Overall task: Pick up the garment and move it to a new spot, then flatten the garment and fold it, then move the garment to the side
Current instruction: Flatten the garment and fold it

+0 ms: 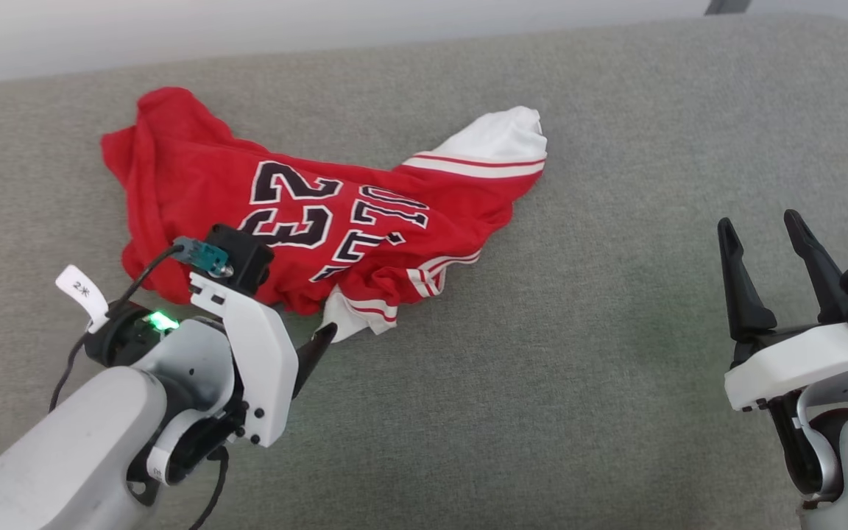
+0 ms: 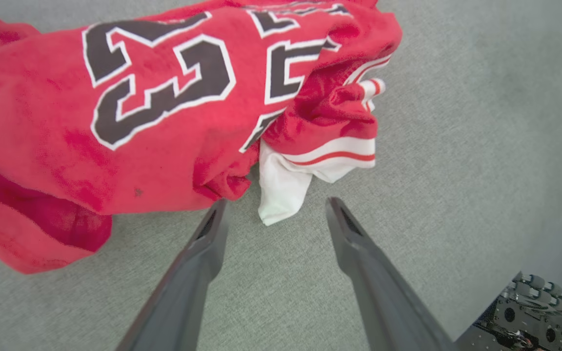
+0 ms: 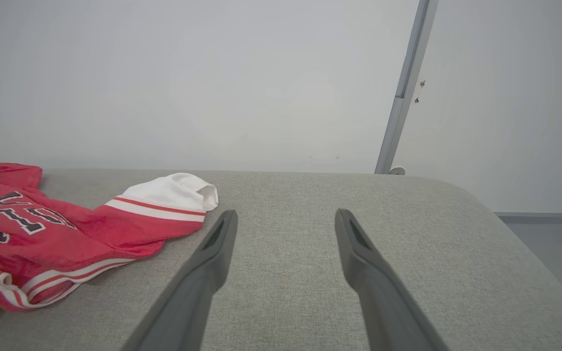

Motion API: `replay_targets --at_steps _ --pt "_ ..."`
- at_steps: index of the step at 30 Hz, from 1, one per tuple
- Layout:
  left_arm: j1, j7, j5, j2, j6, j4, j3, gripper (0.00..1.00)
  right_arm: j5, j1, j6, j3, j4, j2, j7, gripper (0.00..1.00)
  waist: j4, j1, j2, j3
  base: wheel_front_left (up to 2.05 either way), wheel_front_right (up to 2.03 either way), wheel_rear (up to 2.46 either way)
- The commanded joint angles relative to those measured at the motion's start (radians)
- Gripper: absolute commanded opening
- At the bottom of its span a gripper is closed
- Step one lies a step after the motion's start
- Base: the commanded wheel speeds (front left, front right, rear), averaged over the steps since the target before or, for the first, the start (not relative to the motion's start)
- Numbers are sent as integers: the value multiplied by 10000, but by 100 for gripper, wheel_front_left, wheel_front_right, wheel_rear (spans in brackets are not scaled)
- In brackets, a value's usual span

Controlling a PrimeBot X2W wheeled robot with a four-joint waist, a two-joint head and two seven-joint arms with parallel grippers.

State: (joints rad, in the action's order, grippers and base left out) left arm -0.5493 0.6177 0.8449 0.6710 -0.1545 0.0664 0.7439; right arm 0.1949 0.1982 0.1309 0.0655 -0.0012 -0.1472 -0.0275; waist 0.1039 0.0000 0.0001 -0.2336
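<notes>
The garment point(image 1: 306, 213), a red jersey with white striped sleeves and a black 23, lies crumpled on the grey cushion's left half. My left gripper point(image 1: 313, 342) is open at the garment's near edge. In the left wrist view its fingers point(image 2: 276, 202) straddle the tip of a white sleeve of the garment point(image 2: 115, 122), with nothing gripped. My right gripper point(image 1: 759, 224) stands open at the lower right, well away from the cloth, its fingers pointing up. Seen from the right wrist, that gripper point(image 3: 286, 213) hovers over bare cushion with the garment point(image 3: 66, 229) off to its left.
The grey cushioned surface point(image 1: 615, 368) spreads wide to the right of the garment, with a rounded far-right corner point(image 3: 481, 195). A pale wall runs behind it, with a grey metal post point(image 3: 405, 87) standing at the back right.
</notes>
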Motion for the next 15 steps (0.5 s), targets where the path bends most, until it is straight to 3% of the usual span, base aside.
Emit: replay_targets --at_steps 1,15 --pt "166 -95 -35 -8 -11 -55 22 100 -12 26 -3 -23 -93 61 -12 100 122 0 -1 -154 0 0 0" --pt "-249 -540 -64 -719 484 -1634 260 100 117 374 -3 -136 142 38 203 100 498 0 -1 -779 0 0 0"
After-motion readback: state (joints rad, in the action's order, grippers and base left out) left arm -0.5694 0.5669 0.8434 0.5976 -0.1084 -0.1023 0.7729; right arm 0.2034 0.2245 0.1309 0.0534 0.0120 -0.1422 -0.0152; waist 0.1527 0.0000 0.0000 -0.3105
